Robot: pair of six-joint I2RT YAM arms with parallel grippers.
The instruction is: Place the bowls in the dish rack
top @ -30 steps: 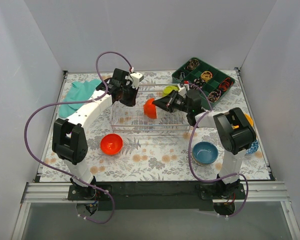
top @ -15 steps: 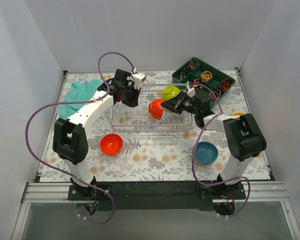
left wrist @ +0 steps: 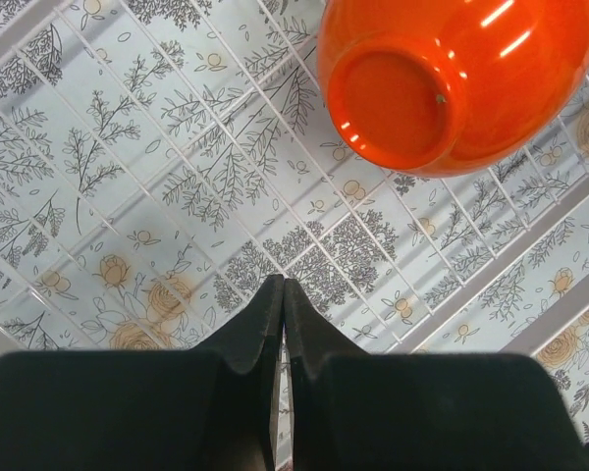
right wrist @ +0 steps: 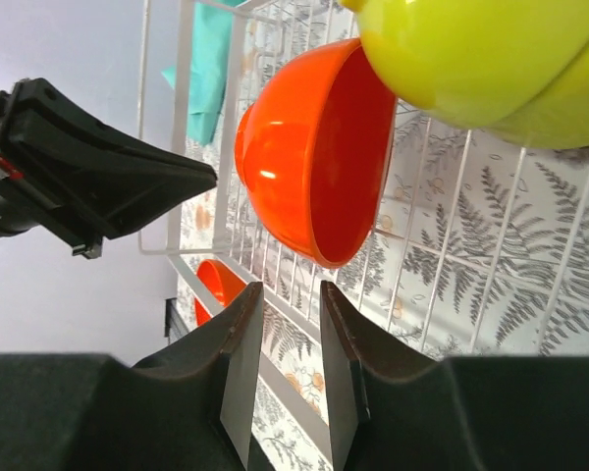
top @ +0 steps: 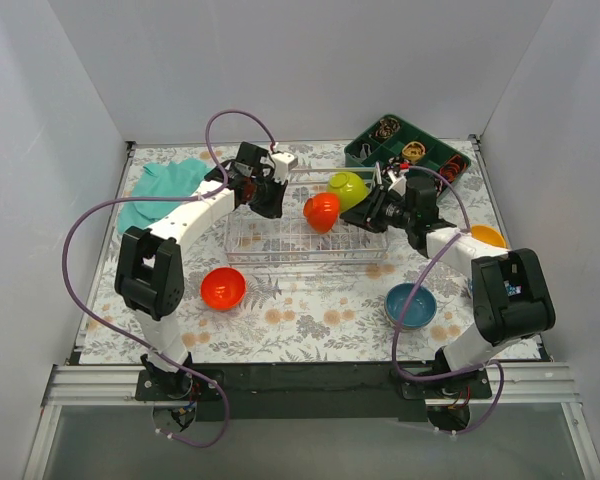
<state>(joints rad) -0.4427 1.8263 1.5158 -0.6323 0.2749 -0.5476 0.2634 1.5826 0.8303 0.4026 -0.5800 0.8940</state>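
Two bowls now sit in the dish rack (top: 270, 240), and the second of them has only just got there; a second ago the right gripper (right wrist: 287, 294) was carrying the orange bowl (top: 322, 211) over the middle of the wire basket, and half a second ago it was still at the bowl's rim; now that arm has drawn back toward the right end of the rack and the bowl stands by itself, tipped on its edge, its mouth turned right toward the yellow-green bowl (top: 347, 187) just beside it; in the right wrist view the fingers are a little apart with nothing between them, and the bowl lies just beyond their tips, so I judge it released; the left gripper (left wrist: 283, 285) has barely shifted, hanging over the left part of the rack with its fingers pressed together on nothing, the orange bowl's base turned toward it; for the task this reads as one more bowl loaded, though it leans instead of lying flat, and whether the wires hold it steady I cannot tell; out on the table (top: 310, 320) a second orange bowl (top: 223, 288) waits in front of the rack on the left, a blue bowl (top: 411, 305) in front on the right, and an orange-yellow bowl (top: 485, 236) shows partly past the right arm; the load is probably not half done, and the free right gripper is nearest the blue one.
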